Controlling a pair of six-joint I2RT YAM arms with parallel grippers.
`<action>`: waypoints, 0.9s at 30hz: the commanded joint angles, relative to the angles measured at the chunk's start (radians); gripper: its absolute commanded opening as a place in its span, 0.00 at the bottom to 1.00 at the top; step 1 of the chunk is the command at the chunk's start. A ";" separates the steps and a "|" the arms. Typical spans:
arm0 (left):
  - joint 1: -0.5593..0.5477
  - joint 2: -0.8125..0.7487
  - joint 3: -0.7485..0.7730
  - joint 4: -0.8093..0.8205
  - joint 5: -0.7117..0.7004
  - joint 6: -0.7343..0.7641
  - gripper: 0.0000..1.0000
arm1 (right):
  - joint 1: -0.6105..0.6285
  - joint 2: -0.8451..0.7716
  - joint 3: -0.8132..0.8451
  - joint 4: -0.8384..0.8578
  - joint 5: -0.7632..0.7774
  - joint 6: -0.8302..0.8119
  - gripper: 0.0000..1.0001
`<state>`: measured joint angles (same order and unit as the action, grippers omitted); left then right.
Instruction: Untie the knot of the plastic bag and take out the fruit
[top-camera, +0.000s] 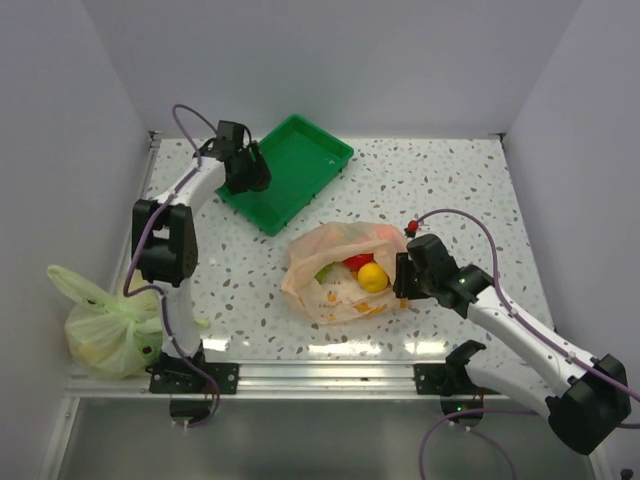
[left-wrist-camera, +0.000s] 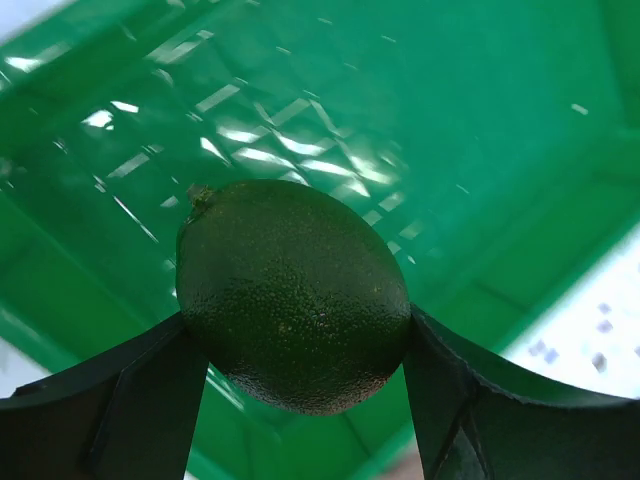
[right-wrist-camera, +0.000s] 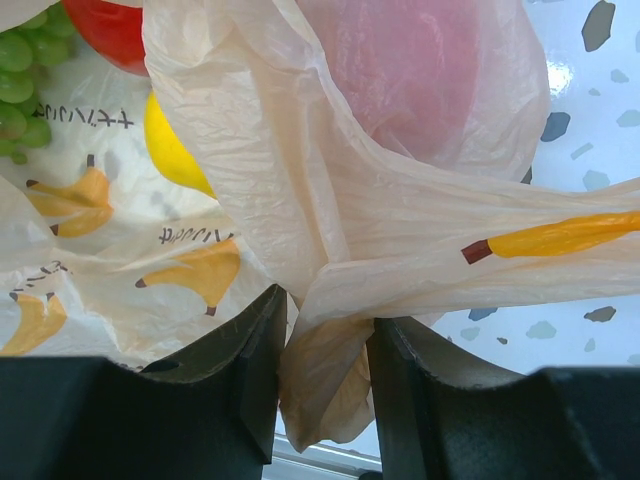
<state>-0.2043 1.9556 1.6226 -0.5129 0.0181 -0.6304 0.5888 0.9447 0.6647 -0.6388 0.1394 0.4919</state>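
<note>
The pale orange plastic bag (top-camera: 340, 270) lies open mid-table with a yellow fruit (top-camera: 373, 277), a red fruit (top-camera: 357, 261) and a green piece inside. My right gripper (top-camera: 402, 277) is part open around a bunched fold of the plastic bag's film (right-wrist-camera: 325, 375) at its right edge. The right wrist view also shows green grapes (right-wrist-camera: 18, 70), a red fruit (right-wrist-camera: 110, 30), a yellow fruit (right-wrist-camera: 170, 150) and a pink fruit (right-wrist-camera: 430, 70) behind film. No tied knot shows on the open bag. My left gripper (top-camera: 247, 172) is shut on a dark green fruit (left-wrist-camera: 292, 295) over the green tray (top-camera: 300, 150).
A yellow-green bag (top-camera: 105, 325) with fruit sits at the near left corner. The metal rail (top-camera: 310, 375) runs along the table's near edge. Grey walls stand at the left, back and right. The tray's floor (left-wrist-camera: 330, 110) lies below the dark green fruit.
</note>
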 joint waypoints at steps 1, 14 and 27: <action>0.062 0.130 0.138 -0.027 0.013 0.028 0.42 | 0.003 0.008 0.044 -0.007 0.005 -0.016 0.40; 0.072 0.056 0.140 -0.024 -0.015 0.098 1.00 | 0.003 -0.007 0.050 -0.018 0.016 -0.029 0.43; -0.551 -0.392 -0.159 -0.121 -0.205 0.117 1.00 | 0.002 0.003 0.036 -0.004 0.065 -0.009 0.40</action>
<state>-0.5980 1.6138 1.5188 -0.5720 -0.1253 -0.5049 0.5888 0.9489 0.6746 -0.6441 0.1677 0.4778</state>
